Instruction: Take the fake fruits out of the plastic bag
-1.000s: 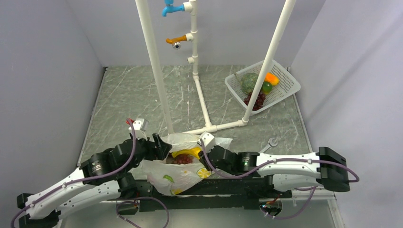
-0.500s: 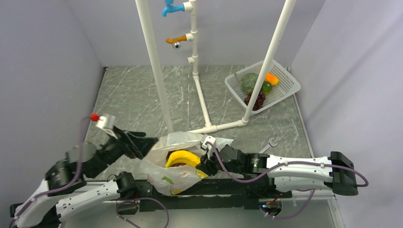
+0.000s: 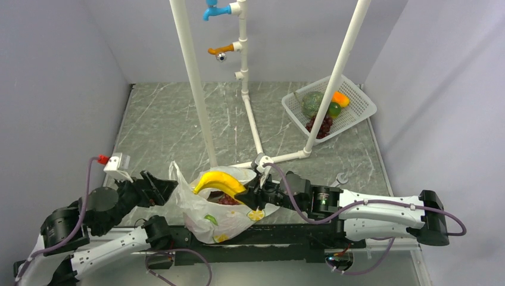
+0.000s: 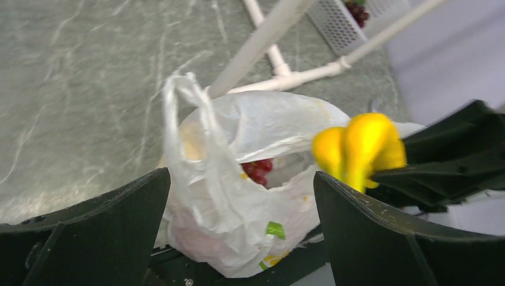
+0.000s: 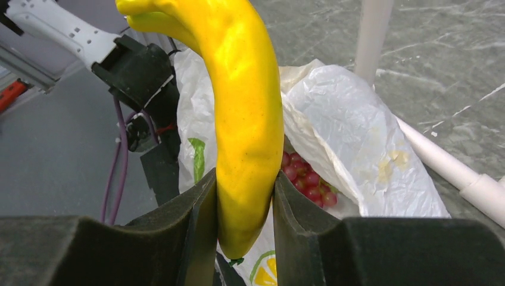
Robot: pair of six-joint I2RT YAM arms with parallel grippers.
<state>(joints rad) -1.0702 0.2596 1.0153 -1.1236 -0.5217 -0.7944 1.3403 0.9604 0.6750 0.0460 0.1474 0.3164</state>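
Note:
The plastic bag point(image 3: 221, 217) lies open at the near edge, between the two arms. My right gripper point(image 3: 249, 192) is shut on the yellow banana point(image 3: 218, 181) and holds it above the bag's mouth. In the right wrist view the banana point(image 5: 244, 101) stands pinched between the fingers. A light red grape bunch point(image 3: 228, 201) lies inside the bag and also shows in the right wrist view point(image 5: 306, 182). My left gripper point(image 3: 159, 189) is open and empty just left of the bag, whose loop handle point(image 4: 187, 113) stands up. Other fruits are hidden.
A white basket point(image 3: 359, 111) at the back right holds a green melon, an orange fruit and dark grapes. A white pipe frame point(image 3: 193, 83) stands mid-table, with its foot pipe point(image 3: 280, 158) just behind the bag. A small metal piece point(image 3: 341, 177) lies to the right.
My right gripper has lifted the banana up out of the bag. My left arm has drawn back to the left, away from the bag's mouth, with its jaws open.

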